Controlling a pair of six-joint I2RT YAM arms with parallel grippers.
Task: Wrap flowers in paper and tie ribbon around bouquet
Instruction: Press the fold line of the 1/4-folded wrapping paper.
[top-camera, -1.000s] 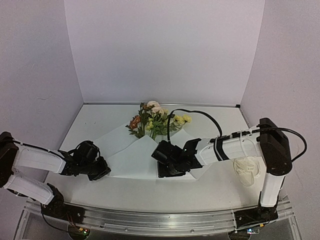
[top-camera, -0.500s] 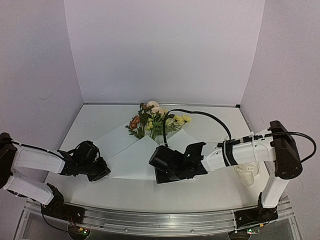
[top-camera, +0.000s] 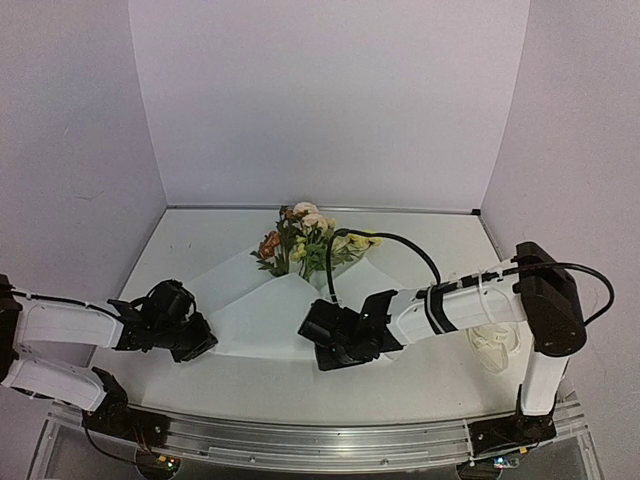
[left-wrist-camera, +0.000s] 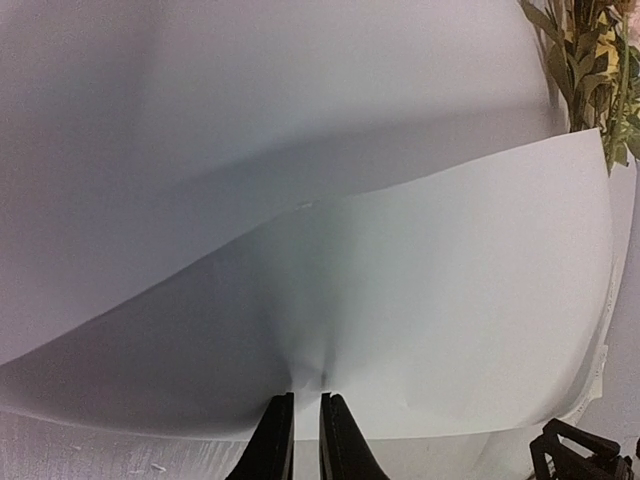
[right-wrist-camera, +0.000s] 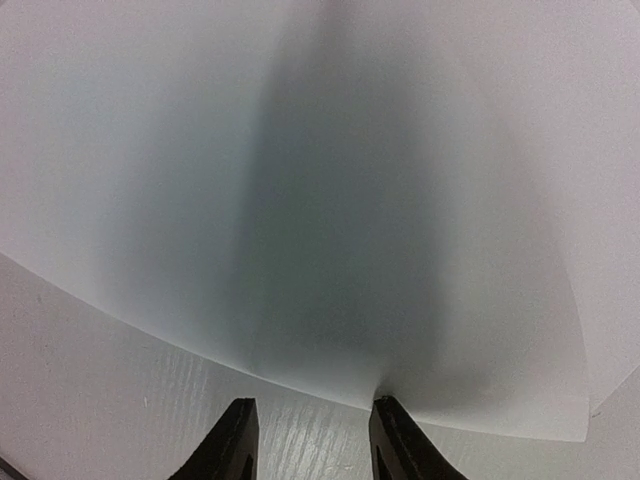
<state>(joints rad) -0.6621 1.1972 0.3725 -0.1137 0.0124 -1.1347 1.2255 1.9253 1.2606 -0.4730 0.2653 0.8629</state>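
Now the left gripper (left-wrist-camera: 305, 400), pressed almost together, resting on the near edge of the paper (left-wrist-camera: 400, 280), the sheet puckering right at its tips. Over to the right gripper (right-wrist-camera: 312, 404): spread, paper edge brushing one tip, nothing clamped. Flowers (top-camera: 305, 240) poke out at the sheet's twelve o'clock end; ribbon (top-camera: 493, 342) heaped at three o'clock, beyond the right arm

Site: robotics lab test cell | evidence: bare white walls (top-camera: 320, 100) box in a white worktop (top-camera: 200, 240) | aluminium rail (top-camera: 320, 440) at near edge, left arm (top-camera: 70, 320) and right arm (top-camera: 460, 300) mounted | exposed black cable (top-camera: 390, 238)
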